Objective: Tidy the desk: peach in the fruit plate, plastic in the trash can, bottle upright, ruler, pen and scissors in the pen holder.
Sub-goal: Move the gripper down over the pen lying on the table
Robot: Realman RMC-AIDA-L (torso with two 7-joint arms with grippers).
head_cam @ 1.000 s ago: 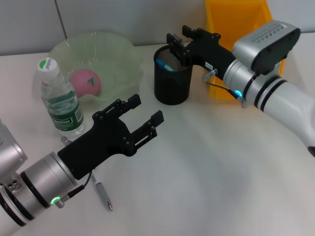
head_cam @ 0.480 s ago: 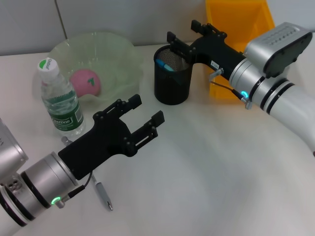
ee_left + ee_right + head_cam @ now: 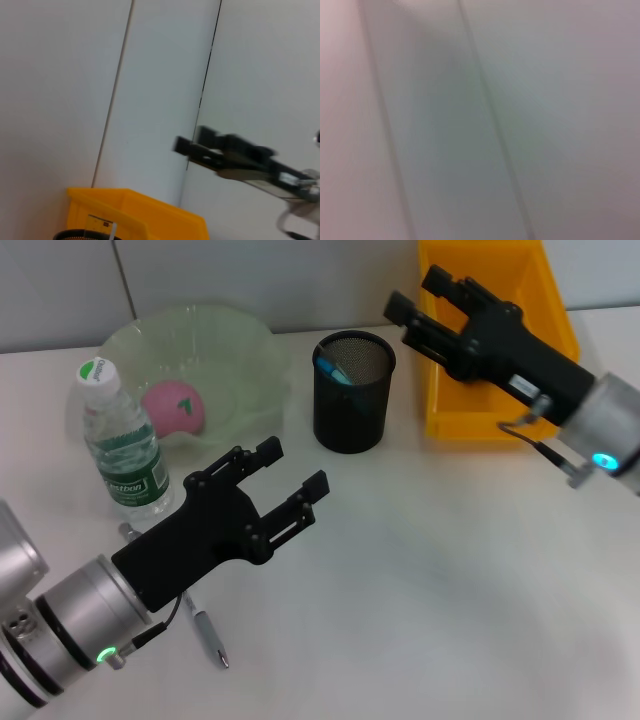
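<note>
A pink peach [image 3: 178, 406] lies in the pale green fruit plate [image 3: 245, 340]. The water bottle [image 3: 121, 445] stands upright beside it. The black mesh pen holder [image 3: 352, 410] holds a blue-tipped item [image 3: 334, 370]. A silver pen [image 3: 207, 630] lies on the table under my left arm. My left gripper [image 3: 293, 466] hovers open and empty over the table in front of the bottle. My right gripper [image 3: 415, 294] is open and empty, raised over the yellow trash can [image 3: 500, 420]. Plastic, ruler and scissors are not clearly in view.
The left wrist view shows the trash can [image 3: 135, 212], the pen holder's rim [image 3: 85, 233] and my right gripper [image 3: 187, 146] against a pale panelled wall. The right wrist view shows only wall.
My right gripper has lifted off the pen holder's rim and drawn back to the right, above the trash can. The left arm has barely moved.
</note>
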